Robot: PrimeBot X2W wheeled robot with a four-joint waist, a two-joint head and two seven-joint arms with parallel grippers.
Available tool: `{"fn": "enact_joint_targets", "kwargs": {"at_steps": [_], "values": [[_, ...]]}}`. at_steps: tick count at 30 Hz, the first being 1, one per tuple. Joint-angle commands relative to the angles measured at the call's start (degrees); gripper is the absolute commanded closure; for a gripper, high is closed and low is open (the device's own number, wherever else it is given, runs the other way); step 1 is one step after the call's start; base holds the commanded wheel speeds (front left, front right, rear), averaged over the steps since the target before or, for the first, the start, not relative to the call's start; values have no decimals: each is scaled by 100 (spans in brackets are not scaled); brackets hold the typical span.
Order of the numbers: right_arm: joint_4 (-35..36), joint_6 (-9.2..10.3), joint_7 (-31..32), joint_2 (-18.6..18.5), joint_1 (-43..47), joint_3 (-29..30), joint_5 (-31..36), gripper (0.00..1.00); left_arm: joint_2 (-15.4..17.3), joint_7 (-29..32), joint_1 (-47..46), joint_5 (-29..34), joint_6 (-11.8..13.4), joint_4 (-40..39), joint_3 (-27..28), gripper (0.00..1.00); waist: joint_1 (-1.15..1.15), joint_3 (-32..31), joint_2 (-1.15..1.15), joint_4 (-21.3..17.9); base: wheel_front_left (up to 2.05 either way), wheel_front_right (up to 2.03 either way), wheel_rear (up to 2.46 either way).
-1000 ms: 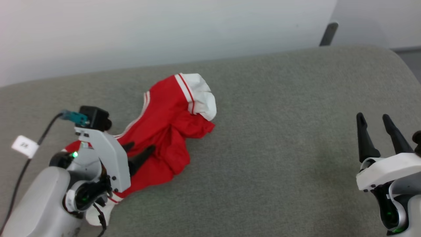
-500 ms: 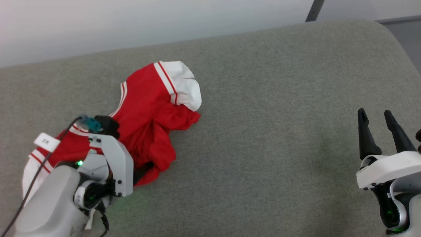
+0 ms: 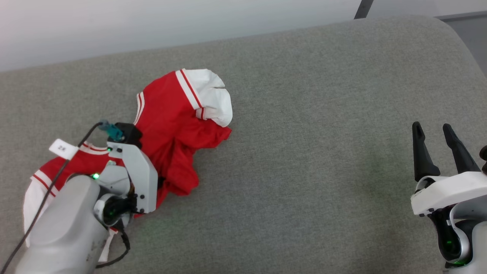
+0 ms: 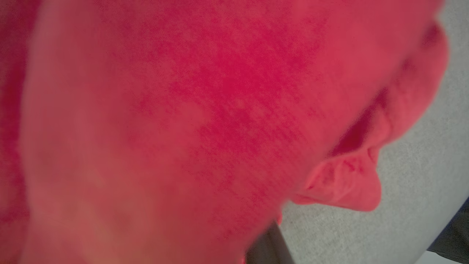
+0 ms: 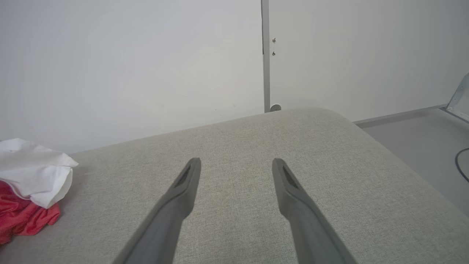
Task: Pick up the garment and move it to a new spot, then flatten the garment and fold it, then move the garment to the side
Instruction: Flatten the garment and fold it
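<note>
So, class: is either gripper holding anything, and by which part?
Right gripper: open, empty. Left gripper is buried in the garment's red middle folds; a grip cannot be told.

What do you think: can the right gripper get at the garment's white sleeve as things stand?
Probably yes, reach permitting. The right gripper is open and empty, and only bare grey cushion lies between it and the white sleeve of the garment.
</note>
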State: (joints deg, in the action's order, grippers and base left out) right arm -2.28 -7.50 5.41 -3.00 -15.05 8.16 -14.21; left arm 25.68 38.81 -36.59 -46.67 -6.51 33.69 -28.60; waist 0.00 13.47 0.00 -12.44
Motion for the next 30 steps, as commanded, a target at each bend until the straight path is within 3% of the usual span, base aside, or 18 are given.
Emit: {"fn": "enact_joint_targets", "kwargs": {"at_steps": [1,8,18,30], "values": [[-4,2,3,18,-56,4,-66,0,-93,89,265,12,26,220,-175,100,0,-17,0,15,0,0,0],[-32,2,26,19,16,75,-26,0,-47,252,30,-314,-96,-193,-343,100,0,-176,0,141,0,0,0],[-49,2,113,18,191,153,60,0,158,787,187,-825,-105,-1404,-561,100,0,-560,0,369,0,0,0],[39,2,263,17,431,170,61,0,448,1455,988,-1126,278,-2921,-801,100,0,-922,0,500,0,0,0]]}}
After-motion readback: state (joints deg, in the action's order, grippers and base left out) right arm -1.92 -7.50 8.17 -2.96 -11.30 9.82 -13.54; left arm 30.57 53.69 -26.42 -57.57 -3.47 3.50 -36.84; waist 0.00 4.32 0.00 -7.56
